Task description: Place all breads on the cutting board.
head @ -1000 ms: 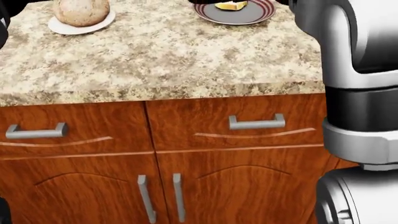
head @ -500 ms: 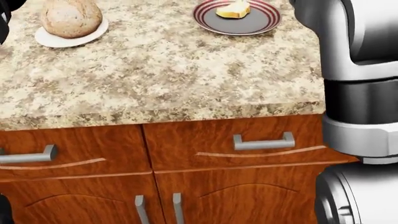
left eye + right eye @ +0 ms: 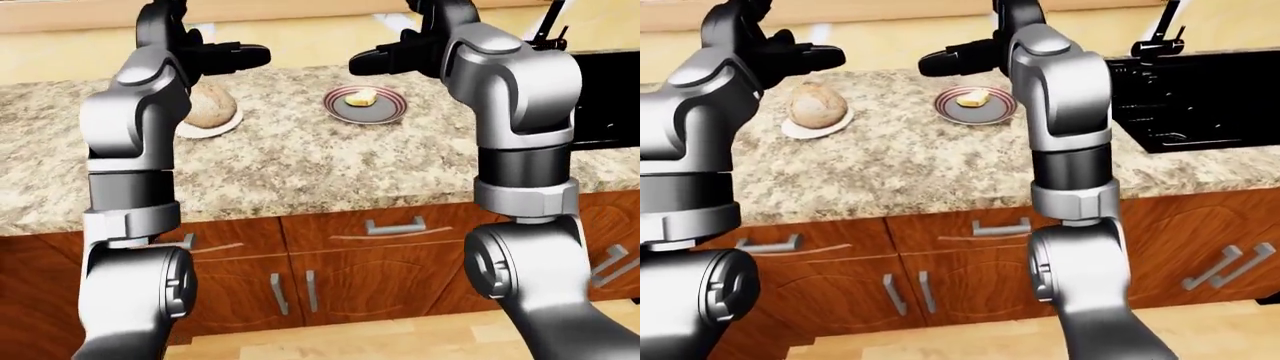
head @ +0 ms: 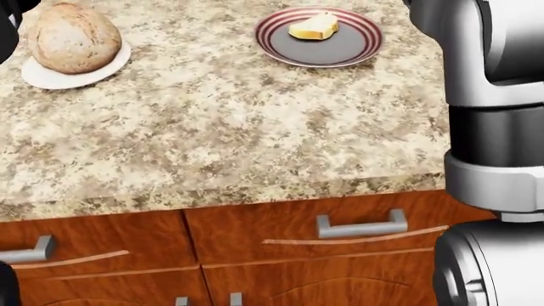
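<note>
A round brown loaf (image 4: 74,38) lies on a white plate (image 4: 46,80) at the top left of the granite counter (image 4: 221,134). A small pale bread slice (image 4: 314,26) lies on a dark plate with red rings (image 4: 344,51) at the top middle. My left hand (image 3: 240,56) and right hand (image 3: 375,61) are raised above the counter, fingers stretched out toward each other, both open and empty. The left hand hovers over the loaf, the right hand just above the striped plate. No cutting board shows in any view.
A black sink (image 3: 1200,97) with a faucet (image 3: 1160,34) is set into the counter to the right. Wooden drawers and doors with metal handles (image 4: 361,226) run below the counter edge. My right forearm (image 4: 497,95) fills the head view's right side.
The whole head view has shifted: counter and cabinet fronts slid down the picture and both plates came fully into view, so the camera moved. The breads stay on their plates.
</note>
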Available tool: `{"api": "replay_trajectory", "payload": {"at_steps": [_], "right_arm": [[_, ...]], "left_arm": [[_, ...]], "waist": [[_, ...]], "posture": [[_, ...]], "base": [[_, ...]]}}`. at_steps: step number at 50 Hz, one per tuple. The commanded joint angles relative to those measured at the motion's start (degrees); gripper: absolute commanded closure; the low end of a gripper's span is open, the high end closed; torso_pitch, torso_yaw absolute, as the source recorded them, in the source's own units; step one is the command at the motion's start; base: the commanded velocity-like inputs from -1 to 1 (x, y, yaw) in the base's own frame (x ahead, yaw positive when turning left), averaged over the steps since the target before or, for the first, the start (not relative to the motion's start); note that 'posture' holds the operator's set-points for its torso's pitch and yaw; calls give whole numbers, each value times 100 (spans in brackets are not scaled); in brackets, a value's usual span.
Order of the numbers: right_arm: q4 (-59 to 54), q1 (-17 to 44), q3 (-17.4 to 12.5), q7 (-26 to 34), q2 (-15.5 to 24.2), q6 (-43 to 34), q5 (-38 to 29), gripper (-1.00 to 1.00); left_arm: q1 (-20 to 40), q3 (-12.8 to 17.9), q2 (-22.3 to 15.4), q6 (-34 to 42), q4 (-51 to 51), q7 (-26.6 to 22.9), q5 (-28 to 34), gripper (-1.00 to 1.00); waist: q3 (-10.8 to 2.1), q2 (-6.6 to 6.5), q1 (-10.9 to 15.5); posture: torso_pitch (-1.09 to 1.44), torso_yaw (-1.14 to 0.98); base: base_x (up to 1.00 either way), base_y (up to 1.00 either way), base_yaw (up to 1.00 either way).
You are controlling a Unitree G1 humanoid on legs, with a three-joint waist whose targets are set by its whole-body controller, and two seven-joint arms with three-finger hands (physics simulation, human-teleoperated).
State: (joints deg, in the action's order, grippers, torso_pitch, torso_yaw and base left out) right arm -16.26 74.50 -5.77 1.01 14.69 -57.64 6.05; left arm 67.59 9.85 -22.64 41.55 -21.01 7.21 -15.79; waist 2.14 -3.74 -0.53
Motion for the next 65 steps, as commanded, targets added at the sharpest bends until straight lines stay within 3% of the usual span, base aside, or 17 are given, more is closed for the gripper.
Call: {"api": "replay_trajectory", "payload": {"at_steps": [1,2,3,4,11,16,17,19,26,30,31,32,39,44,54,59,65], "right_arm": [[172,233,-17,21,42,184,1,-100],[165,238,-20,25,46,185,0,-100],[169,241,-28,21,52,176,-1,-100],[174,239,-35,19,53,171,2,-100],[222,170,-29,0,31,153,-3,-100],[64,258,-19,28,47,247,-17,-100],[69,278,-14,27,39,229,-17,-100],[82,276,-20,31,44,223,-17,-100],[144,264,-28,31,59,178,-17,-100],[141,242,-18,34,54,195,-24,-100],[128,225,-19,33,40,218,-23,-100],[107,238,-21,30,32,225,-22,-100],[75,301,-12,40,49,204,-37,-100],[139,327,-19,44,73,121,-38,-100],[137,314,-38,22,57,149,-26,-100],[121,330,-10,4,31,135,-31,-100],[82,417,-12,33,67,119,-47,-100]], "left_arm": [[178,73,-103,-141,158,8,37,-100],[176,75,-102,-137,163,11,39,-100],[175,67,-95,-138,167,11,44,-100],[198,63,-91,-133,152,12,49,-100],[191,63,-39,-135,166,33,38,-100],[222,78,-70,-137,137,26,28,-100],[237,80,-73,-120,147,30,20,-100],[215,78,-63,-134,154,35,18,-100],[212,73,-59,-67,229,57,-3,-100],[224,77,-64,-73,214,55,-7,-100],[231,74,-54,-79,207,59,-9,-100],[235,66,-42,-77,209,62,-12,-100],[215,74,-43,-78,234,65,-29,-100],[257,61,-24,-71,210,84,-35,-100],[286,54,-27,-91,166,75,-24,-100],[261,83,-46,-175,83,59,-38,-100],[362,53,-39,-207,-12,75,-43,-100]], "waist": [[-202,-112,-5],[-355,-290,-48],[-205,-68,19],[-173,-159,-13],[-156,229,17],[-243,843,75],[-199,563,54],[-224,658,66],[-138,310,61],[-250,-313,-15],[-180,-18,8],[-177,-140,-25],[-177,204,5],[-208,727,73],[-143,355,69],[-271,-184,-71],[-200,89,-12]], "posture": [[0,0],[0,0],[0,0],[0,0],[0,0],[0,0],[0,0],[0,0],[0,0],[0,0],[0,0],[0,0],[0,0],[0,0],[0,0],[0,0],[0,0]], "base": [[7,5,0],[7,5,0],[7,5,0],[7,5,0],[7,7,0],[7,8,0],[8,9,0],[7,8,0],[7,8,0],[6,8,0],[7,8,0],[6,8,0],[7,8,0],[6,8,0],[6,9,0],[6,8,0],[6,8,0]]}}
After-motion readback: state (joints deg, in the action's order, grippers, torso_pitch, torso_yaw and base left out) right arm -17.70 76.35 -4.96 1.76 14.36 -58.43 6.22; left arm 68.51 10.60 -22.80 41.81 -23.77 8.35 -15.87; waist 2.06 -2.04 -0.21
